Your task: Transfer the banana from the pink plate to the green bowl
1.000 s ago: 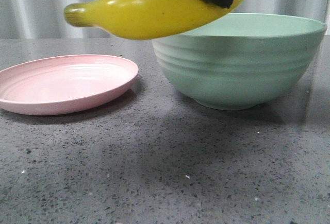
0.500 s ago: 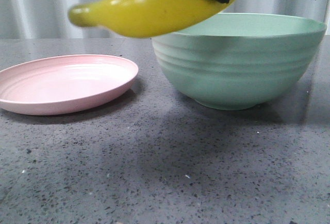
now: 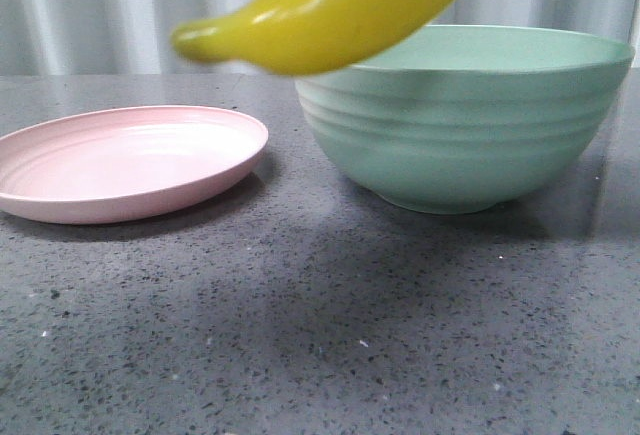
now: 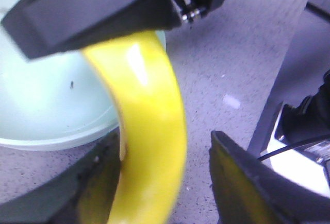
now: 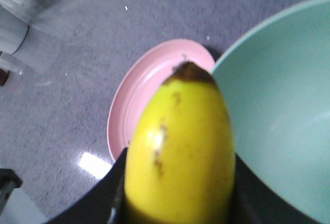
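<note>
- hangs in the air over the near-left rim of the green bowl [image 3: 460,135] — the banana [image 3: 330,15], tilted, stem end pointing down toward the pink plate [image 3: 60,200].
- sits clamped in the right gripper [image 5: 179,198], fingers pressed close on both flanks of the fruit.
- straddles the same fruit with the left gripper [image 4: 162,147], spread wide, with a clear gap on one side; hard to say through the blur whether the other finger touches.
- looks smooth and glossy, so likely slippery; probably light, and firm but easy to bruise — best gripped across the thick middle with modest pressure.
- leaves the plate bare, just beside the bowl without touching it.
- offers a wide, deep mouth for the drop; needs care only over the tall rim under the low stem end.
- shows open table [image 3: 320,335] in front of both dishes.
</note>
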Robot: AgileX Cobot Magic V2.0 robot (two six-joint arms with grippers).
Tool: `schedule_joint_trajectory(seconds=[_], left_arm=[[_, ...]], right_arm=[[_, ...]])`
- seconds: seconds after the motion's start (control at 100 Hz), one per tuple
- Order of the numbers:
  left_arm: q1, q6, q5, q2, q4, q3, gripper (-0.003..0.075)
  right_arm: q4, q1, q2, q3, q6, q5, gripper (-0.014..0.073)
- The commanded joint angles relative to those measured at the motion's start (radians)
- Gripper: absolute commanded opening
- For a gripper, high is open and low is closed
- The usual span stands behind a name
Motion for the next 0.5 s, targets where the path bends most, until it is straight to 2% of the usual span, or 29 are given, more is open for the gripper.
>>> schedule_joint_trajectory(seconds=[0.0, 0.14, 0.28, 0.49], left_arm=[[0.017, 0.003, -0.056, -0.095, -0.02, -0.035, 0.0357], [0.049, 0.003, -0.092, -0.172, -0.018, -0.035, 0.0357], [0.068, 0.003, -0.074, -0.2, -0.013, -0.035, 0.0357], [0.071, 0.003, -0.07, -0.2, -0.013, -0.035, 0.0356]], right_arm=[[-0.02, -0.001, -0.066, -0.033, -0.065, -0.167, -0.0071], [-0.174, -0.001, -0.074, -0.033, -0.067, -0.332, -0.0071], [-0.3, -0.001, -0.016, -0.033, -0.067, -0.407, -0.0071], [-0.306, -0.001, 0.113, -0.033, -0.067, -0.455, -0.0071]])
